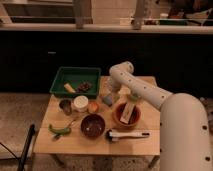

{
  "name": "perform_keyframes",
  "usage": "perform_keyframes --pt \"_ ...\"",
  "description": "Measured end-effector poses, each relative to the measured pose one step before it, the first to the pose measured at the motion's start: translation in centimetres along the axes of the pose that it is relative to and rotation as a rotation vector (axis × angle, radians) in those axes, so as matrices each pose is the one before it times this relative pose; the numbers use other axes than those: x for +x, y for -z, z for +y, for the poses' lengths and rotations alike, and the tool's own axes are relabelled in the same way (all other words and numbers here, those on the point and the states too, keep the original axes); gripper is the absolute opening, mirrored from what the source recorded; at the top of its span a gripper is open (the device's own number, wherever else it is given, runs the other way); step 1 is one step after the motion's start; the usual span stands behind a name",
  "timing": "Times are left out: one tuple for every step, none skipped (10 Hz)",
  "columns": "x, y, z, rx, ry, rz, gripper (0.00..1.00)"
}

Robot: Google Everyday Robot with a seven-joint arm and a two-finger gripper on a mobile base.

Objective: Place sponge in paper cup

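The paper cup [80,103] is a short white round cup standing on the wooden table [60,142], between a shiny metal cup [65,105] and a small orange cup [93,106]. The sponge [107,100] is a small blue-grey pad lying just right of the orange cup. My gripper [106,94] points down right over the sponge and partly hides it. I cannot tell whether it touches the sponge. The white arm bends over the table from the right.
A green tray [75,75] at the back left holds a yellow block [69,88] and dark bits. A dark brown bowl [93,125], a terracotta bowl [119,119], a white-handled brush [127,134] and a green pepper [60,130] lie in front. A pale bowl-like thing [135,97] sits behind the terracotta bowl.
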Motion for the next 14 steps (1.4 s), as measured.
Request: perform_keyframes --pt "0.129 -0.331 0.101 -0.00459 -0.00812 -0.00937 0.80" --pt "0.266 -0.178 0.130 -0.00315 -0.00852 -0.00598 0.80" --pt "0.229 -0.312 0.136 -0.00542 -0.00849 -0.00576 0.80" --pt "0.190 -0.192 0.076 -0.00342 -0.00674 -0.00373 0.80" --pt "0.113 -0.291 0.109 -0.00418 -0.00675 -0.00435 0.80" --pt "0.064 -0.216 0.102 -0.00404 -0.00438 -0.00338 0.80" --pt "0.136 -0.320 0.255 -0.00684 -0.00529 -0.00361 0.80" --pt "0.156 -0.194 0.163 -0.00385 -0.00477 -0.00280 0.80" --pt "0.265 -0.319 0.282 -0.00675 -0.00608 -0.00188 0.80" --pt "0.113 -0.154 0.109 -0.00302 -0.00340 -0.00159 0.80" --pt "0.260 -0.301 0.221 -0.00557 -0.00586 -0.00145 0.80" --pt "0.257 -0.244 0.186 -0.00557 -0.00556 -0.00184 0.80" --pt "0.274 -0.326 0.263 -0.00795 -0.00448 -0.00181 0.80" --pt "0.137 -0.238 0.103 -0.00532 -0.00225 -0.00223 0.80"
